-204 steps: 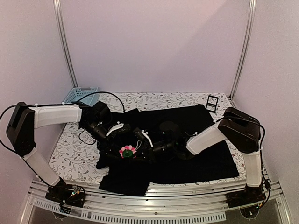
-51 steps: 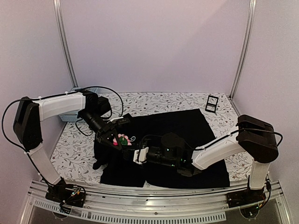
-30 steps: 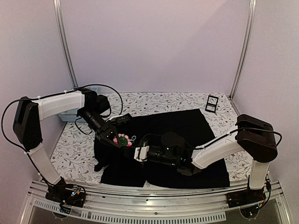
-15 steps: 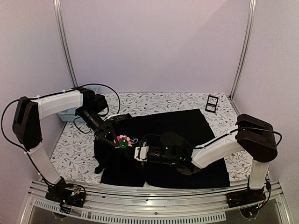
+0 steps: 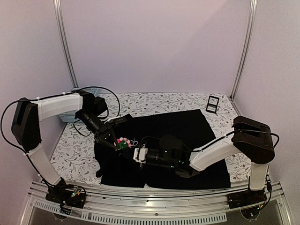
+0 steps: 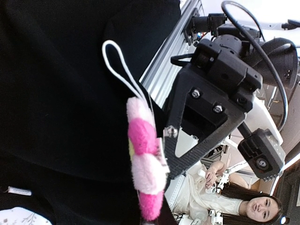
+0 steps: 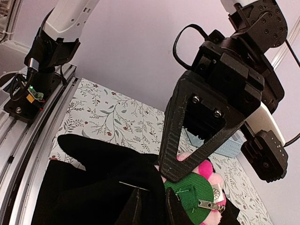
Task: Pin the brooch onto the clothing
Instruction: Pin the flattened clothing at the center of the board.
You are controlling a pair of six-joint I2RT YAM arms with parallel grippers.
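- Over the left part of the clothing [image 5: 187, 123], top view: the left gripper [image 5: 114, 139] is clamped on the brooch [image 5: 123, 142], with the right gripper [image 5: 136, 153] just beside it.
- Left wrist view: the brooch is seen edge-on, pink petals against black cloth, with a right finger at its back.
- Right wrist view: the green backing and metal clasp face the camera. The right jaws are slightly parted.

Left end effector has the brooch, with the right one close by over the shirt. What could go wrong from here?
The left end effector pinches the brooch only by its soft edge, so pushing may twist it or drop it. The right end effector sits tight against the brooch's back; the two could collide. The shirt is bunched there, so the pin might catch several layers.
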